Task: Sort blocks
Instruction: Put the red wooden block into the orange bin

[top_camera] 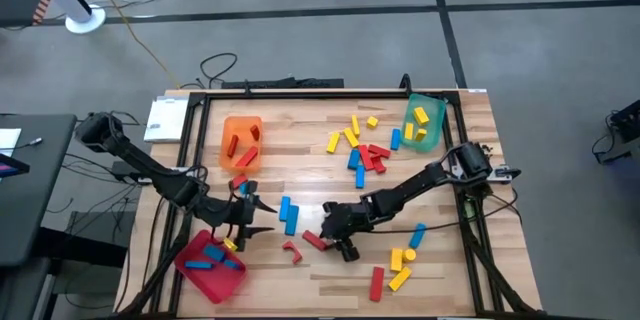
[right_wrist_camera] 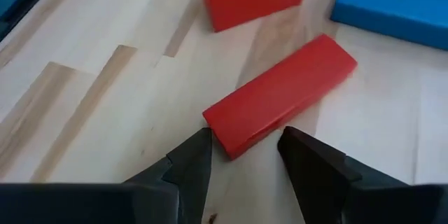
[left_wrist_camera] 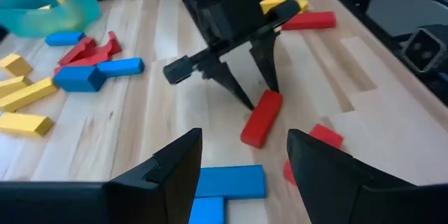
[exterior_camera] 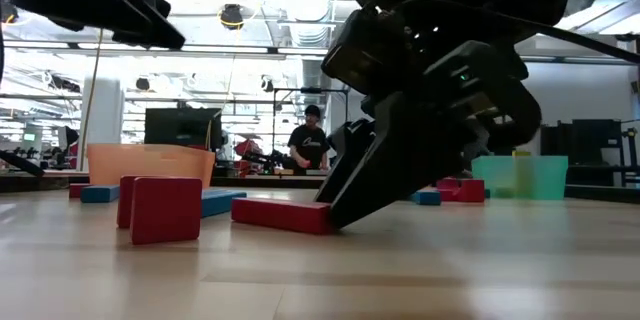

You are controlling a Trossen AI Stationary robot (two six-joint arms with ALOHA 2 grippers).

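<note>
Red, blue and yellow blocks lie scattered flat on the wooden table. My right gripper (top_camera: 330, 238) is open and reaches down to a red bar (right_wrist_camera: 280, 94) near the table's middle front. Its fingers stand on either side of the bar's end. The bar lies flat on the table (exterior_camera: 285, 213). My left gripper (left_wrist_camera: 245, 157) is open and hovers left of it, above two blue bars (left_wrist_camera: 227, 182), and touches nothing. A red arch block (exterior_camera: 160, 207) stands close by. My right gripper comes slanting down from the table's right, with its open fingers (right_wrist_camera: 199, 147) astride the end (right_wrist_camera: 234, 140) of the red bar and along its length. The bar lies flat on the table. I cannot tell whether either finger touches it.
An orange tray (top_camera: 240, 142) with red blocks is at the far left, a green tray (top_camera: 423, 122) with yellow blocks at the far right, and a red tray (top_camera: 210, 265) with blue blocks at the near left. Loose blocks cluster at the middle far side (top_camera: 362, 145) and near right (top_camera: 400, 260). A person stands in the room beyond (exterior_camera: 310, 140).
</note>
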